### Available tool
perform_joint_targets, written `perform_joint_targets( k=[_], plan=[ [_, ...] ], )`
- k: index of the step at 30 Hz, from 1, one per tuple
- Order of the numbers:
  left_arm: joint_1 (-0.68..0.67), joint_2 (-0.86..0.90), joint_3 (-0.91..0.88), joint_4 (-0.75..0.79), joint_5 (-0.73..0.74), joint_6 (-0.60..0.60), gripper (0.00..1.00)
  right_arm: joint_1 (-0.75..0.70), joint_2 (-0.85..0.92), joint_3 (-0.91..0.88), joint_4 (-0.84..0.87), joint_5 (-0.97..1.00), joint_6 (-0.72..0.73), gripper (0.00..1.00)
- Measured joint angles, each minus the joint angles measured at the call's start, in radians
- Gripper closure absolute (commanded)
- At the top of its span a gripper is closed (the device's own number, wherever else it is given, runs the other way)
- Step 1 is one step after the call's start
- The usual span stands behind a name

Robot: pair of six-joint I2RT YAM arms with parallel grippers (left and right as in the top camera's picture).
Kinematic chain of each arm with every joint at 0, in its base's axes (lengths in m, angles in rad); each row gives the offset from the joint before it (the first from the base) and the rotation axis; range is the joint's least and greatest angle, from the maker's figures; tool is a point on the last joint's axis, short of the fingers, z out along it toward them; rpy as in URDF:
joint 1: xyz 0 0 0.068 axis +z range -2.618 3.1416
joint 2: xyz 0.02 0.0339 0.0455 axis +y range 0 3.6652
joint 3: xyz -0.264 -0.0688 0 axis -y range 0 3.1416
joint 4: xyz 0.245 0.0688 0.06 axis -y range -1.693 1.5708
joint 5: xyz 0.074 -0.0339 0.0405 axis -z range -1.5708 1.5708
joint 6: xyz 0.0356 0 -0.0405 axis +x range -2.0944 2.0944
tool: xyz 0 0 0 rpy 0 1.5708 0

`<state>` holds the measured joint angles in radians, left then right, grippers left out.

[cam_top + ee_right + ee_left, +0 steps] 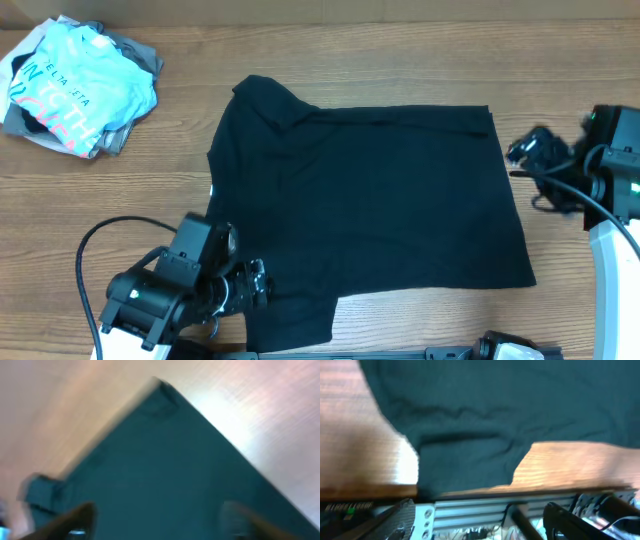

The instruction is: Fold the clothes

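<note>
Down front, left gripper (252, 282) at the near-left edge of the black T-shirt (370, 200), by the near sleeve (290, 320); fingers (395, 520) spread wide, gripping nothing. Over on the right, right gripper (520, 152) just beside the hem's far corner, likewise splayed apart and empty, shirt corner (160, 390) under it in the wrist view. Flat across the middle of the table (420, 50), that shirt: collar to the left, hem to the right, other sleeve (262, 95) towards the far edge. Bare wood all along the far side and beyond the hem. Near sleeve close to the table's front edge, metal rail (470, 510) just below. Far left corner: light blue T-shirt (70, 85) heaped on grey garments (135, 55), well apart from the black one.
</note>
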<state>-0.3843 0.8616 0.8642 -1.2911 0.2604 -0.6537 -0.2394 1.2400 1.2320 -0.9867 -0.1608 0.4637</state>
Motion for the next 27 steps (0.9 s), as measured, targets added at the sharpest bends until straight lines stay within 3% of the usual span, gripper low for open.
perform_joint_targets(
  k=[6, 17, 27],
  plan=[
    [0.0, 0.072, 0.0, 0.062, -0.003, 0.0, 0.01, 0.0, 0.133, 0.002, 0.209, -0.111, -0.044, 0.11],
    [0.0, 0.244, 0.001, 0.074, -0.026, 0.0, 0.0, 0.0, 0.643, 0.098, 0.41, -0.277, -0.008, 0.12],
    [0.0, 0.341, 0.001, 0.094, -0.029, -0.001, 0.0, 0.002, 0.72, 0.248, 0.495, -0.2, -0.016, 0.14]
  ],
)
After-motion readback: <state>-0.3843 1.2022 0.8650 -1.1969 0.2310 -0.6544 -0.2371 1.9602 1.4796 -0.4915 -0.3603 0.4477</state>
